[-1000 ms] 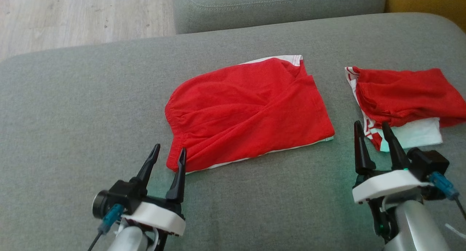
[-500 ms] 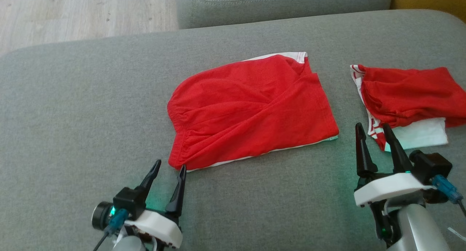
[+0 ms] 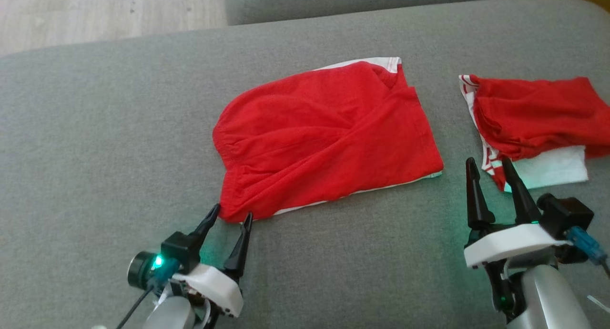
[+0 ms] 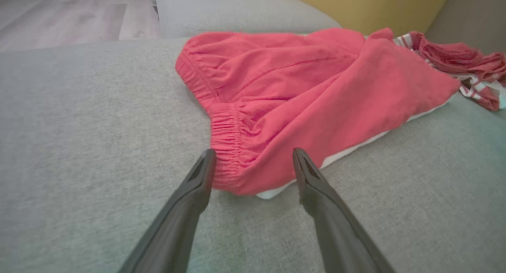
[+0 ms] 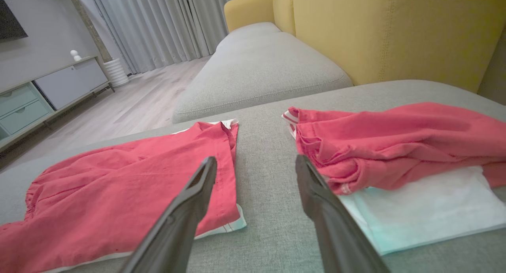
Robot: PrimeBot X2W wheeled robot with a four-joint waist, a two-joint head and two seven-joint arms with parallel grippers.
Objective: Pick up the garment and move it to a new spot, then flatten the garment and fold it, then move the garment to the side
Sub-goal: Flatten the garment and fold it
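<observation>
Clearly nearer, the left gripper (image 3: 232, 212), jaws wide and empty, brackets the near-left elastic corner of the folded red cotton garment (image 3: 329, 138) lying mid-cushion on the grey fabric sofa cushion (image 3: 95, 128), its length running rightward toward the wide-open right gripper (image 3: 488, 163).

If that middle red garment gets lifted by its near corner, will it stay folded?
Probably not: the red garment looks like thin, wrinkled cloth, so it should droop and unfold. Its gathered waistband may stretch. It seems light, likely catching on the textured cushion.
</observation>
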